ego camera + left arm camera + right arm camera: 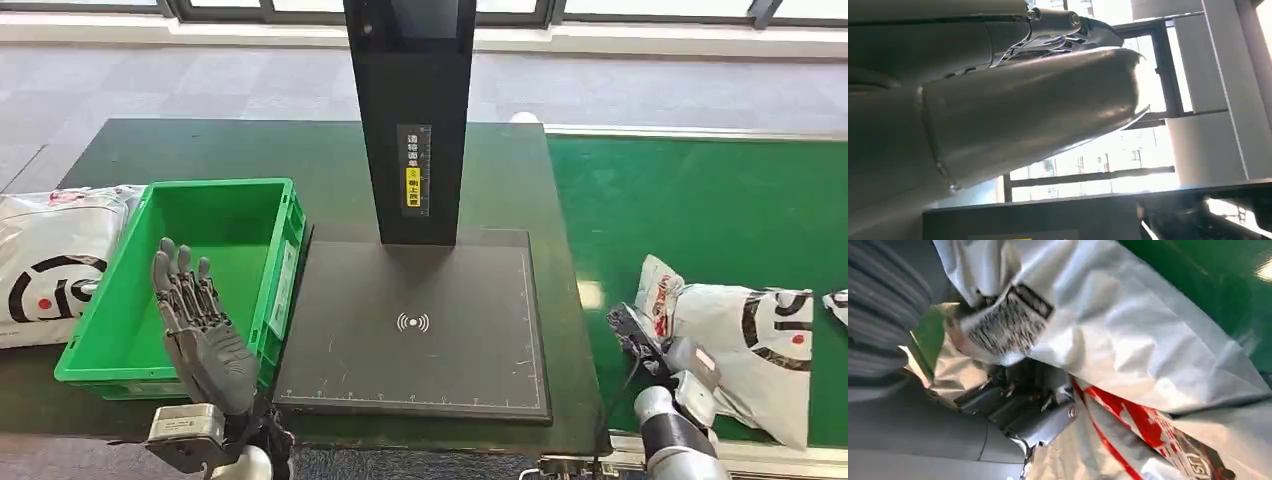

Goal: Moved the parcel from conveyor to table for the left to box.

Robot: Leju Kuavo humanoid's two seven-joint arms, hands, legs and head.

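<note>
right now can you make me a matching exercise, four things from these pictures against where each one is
Things:
1. green crate
2. white parcel
3. left hand
4. black scanner column

Places:
A. on the green conveyor, at the right hand
B. raised, fingers spread, over the crate's near edge
C. standing at the back of the dark scan pad
D. on the table, left of the scan pad

Pairs: 1-D, 2-A, 3-B, 4-C
</note>
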